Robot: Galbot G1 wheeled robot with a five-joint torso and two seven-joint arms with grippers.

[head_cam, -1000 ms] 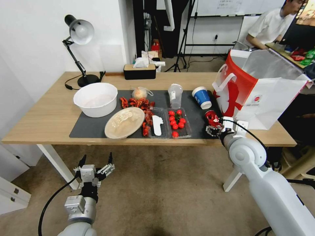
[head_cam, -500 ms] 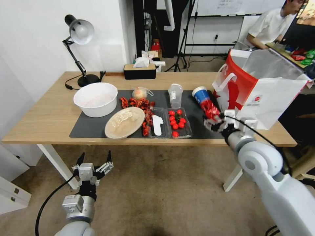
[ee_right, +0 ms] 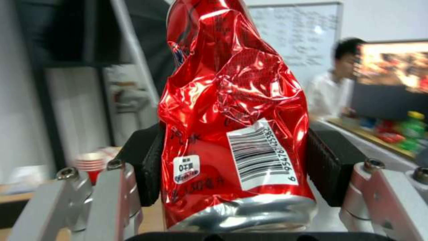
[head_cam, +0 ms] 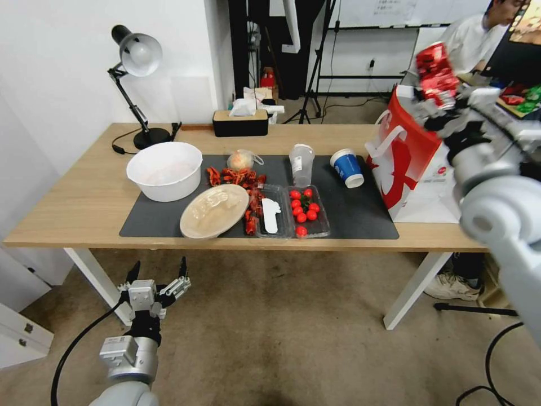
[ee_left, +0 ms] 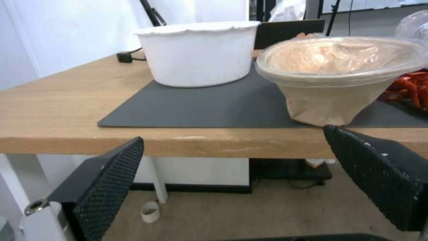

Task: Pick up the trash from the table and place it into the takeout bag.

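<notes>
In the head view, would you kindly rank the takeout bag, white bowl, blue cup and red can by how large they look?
Largest to smallest:
1. Takeout bag
2. White bowl
3. Red can and blue cup: alike, and the can, held up in the right hand, is nearer the camera, so unranked.

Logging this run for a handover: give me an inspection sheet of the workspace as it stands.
Surface: table, dark mat.
Job's things: crushed red can above takeout bag; blue cup, clear cup, beige bowl on mat.
Clutter: white bowl, tomato tray, red scraps.
Grippers: right claw shut on can; left claw open, below table edge.
Cables: lamp cord.
Surroundings: desk lamp, tissue box.
</notes>
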